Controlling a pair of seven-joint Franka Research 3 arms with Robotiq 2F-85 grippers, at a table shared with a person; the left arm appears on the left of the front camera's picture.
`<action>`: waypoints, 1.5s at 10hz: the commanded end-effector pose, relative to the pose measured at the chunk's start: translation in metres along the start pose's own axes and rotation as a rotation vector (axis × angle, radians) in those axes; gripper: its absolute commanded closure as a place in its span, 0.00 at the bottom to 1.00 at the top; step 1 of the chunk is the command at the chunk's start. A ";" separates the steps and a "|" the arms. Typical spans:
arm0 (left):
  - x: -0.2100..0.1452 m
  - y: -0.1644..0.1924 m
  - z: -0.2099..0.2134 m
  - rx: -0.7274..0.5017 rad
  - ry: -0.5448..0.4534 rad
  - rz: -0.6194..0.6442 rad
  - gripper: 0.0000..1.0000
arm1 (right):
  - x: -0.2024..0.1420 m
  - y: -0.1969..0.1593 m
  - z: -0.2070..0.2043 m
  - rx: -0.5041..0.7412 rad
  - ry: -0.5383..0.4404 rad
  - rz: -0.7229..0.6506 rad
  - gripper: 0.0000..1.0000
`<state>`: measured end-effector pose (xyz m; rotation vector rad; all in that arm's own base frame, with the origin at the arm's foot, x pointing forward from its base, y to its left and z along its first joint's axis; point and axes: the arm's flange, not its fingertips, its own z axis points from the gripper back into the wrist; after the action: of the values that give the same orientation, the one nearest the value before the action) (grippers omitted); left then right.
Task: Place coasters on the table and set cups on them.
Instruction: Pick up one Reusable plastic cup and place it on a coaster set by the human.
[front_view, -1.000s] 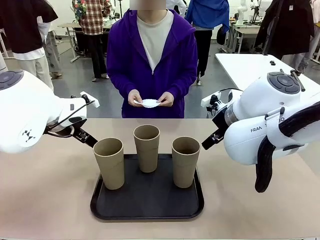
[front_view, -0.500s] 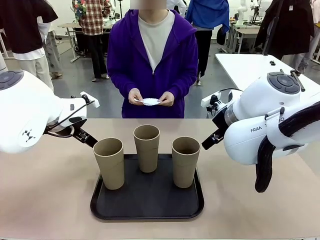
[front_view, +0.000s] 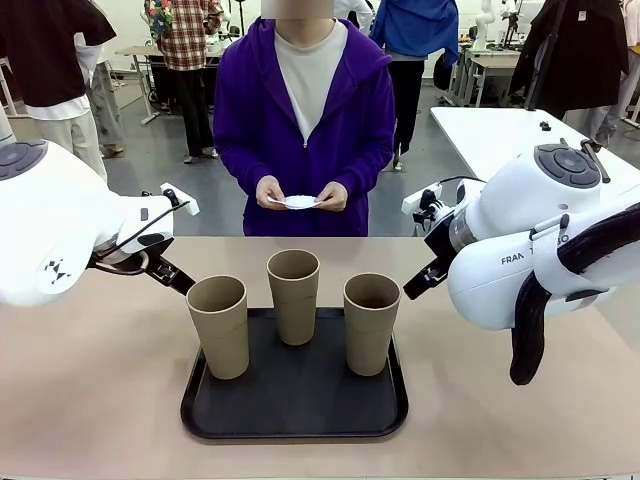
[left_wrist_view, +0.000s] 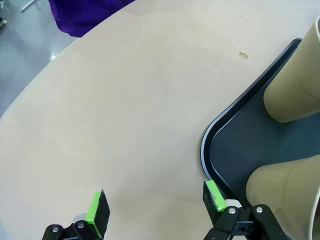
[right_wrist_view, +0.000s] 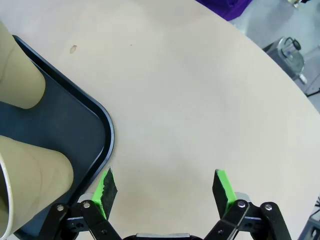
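The person (front_view: 250, 120) is holding the coasters (front_view: 300, 204), upper centre.
The left pincer (left_wrist_view: 155, 200) and right pincer (right_wrist_view: 165, 187) are hovering released; coasters must land first.

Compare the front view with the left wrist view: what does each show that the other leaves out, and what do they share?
Front view: the person's hands holding the coasters beyond the table, and three cups upright on the black tray. Left wrist view: the left gripper, jaws open at the tray's corner, and a small mark on the tabletop. Both: table, tray and cups.
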<state>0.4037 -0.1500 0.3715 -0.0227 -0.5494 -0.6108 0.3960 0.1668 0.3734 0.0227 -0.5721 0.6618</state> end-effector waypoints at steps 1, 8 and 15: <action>0.000 0.000 0.000 0.000 0.000 0.000 0.00 | 0.001 -0.008 0.007 0.046 0.008 -0.006 0.00; -0.042 0.008 0.140 -0.059 0.146 0.013 0.00 | -0.070 0.016 0.151 0.117 0.200 -0.121 0.00; -0.034 0.006 0.184 -0.143 0.177 0.032 0.00 | -0.041 0.009 0.179 0.181 0.275 -0.124 0.00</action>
<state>0.2880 -0.0940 0.5173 -0.1303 -0.3279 -0.6092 0.2730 0.1142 0.5011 0.1117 -0.2254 0.5797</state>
